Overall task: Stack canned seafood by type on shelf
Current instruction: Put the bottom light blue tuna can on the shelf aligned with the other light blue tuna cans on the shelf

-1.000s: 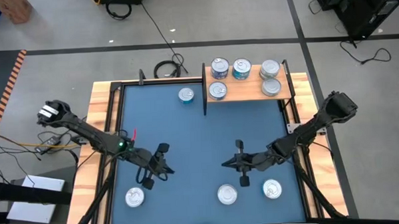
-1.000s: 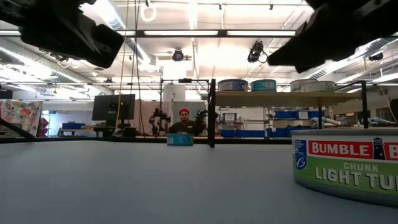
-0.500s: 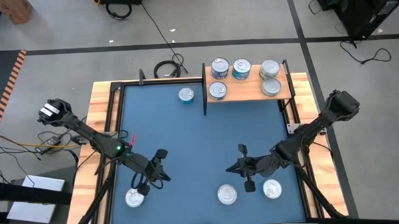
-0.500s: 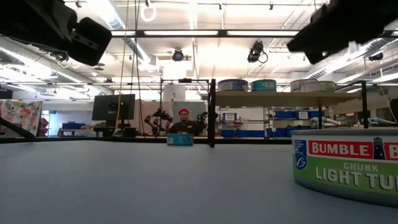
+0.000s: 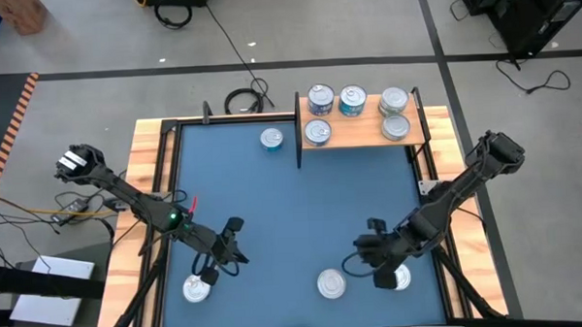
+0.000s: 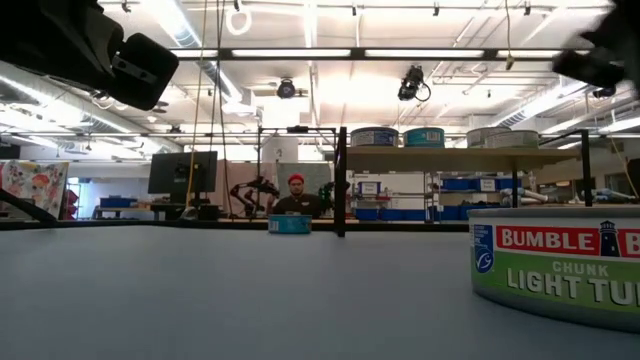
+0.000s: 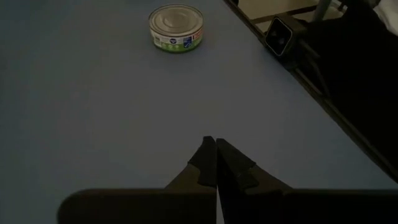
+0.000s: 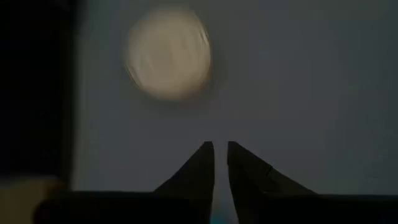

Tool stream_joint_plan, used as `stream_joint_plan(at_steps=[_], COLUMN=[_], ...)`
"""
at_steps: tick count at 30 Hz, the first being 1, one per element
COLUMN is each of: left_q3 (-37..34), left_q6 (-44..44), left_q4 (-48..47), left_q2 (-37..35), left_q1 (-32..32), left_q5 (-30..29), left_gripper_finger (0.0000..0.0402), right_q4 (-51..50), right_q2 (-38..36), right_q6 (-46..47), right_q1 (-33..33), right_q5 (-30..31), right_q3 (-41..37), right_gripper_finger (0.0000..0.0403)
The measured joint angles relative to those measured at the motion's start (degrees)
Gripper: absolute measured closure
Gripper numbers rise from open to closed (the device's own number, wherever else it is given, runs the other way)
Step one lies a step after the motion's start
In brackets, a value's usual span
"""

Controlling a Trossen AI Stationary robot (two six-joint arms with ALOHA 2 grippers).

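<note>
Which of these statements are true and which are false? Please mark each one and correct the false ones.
1. The shelf holds five cans. True.
2. The left gripper holds a can. False: it is shut on nothing.
3. One can stands on the blue mat beside the shelf. True.
4. The right gripper hovers over the shelf. False: it is near the mat's front edge, by two cans.

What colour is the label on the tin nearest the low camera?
Green with a red brand band, on the tin; low view shows it best.
</note>
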Motion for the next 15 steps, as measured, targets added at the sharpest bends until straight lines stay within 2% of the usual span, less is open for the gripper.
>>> stream_joint_plan(at_steps=[6,15], left_q3=[0.00,0.00], left_q6=[0.18,-0.12], left_q4=[0.32,0.32], left_q2=[0.00,0.00], left_q1=[0.02,0.02], left_q5=[-0.97,-0.98], left_gripper_finger=[0.0401,0.0401], right_q4=[-14.29,-12.65], right_q2=[0.01,0.01], right_q6=[2.18,4.94], right_q1=[2.09,2.40], right_q5=[-2.74,-9.96], right_q3=[-0.07,-4.26], right_gripper_finger=[0.0306,0.0294])
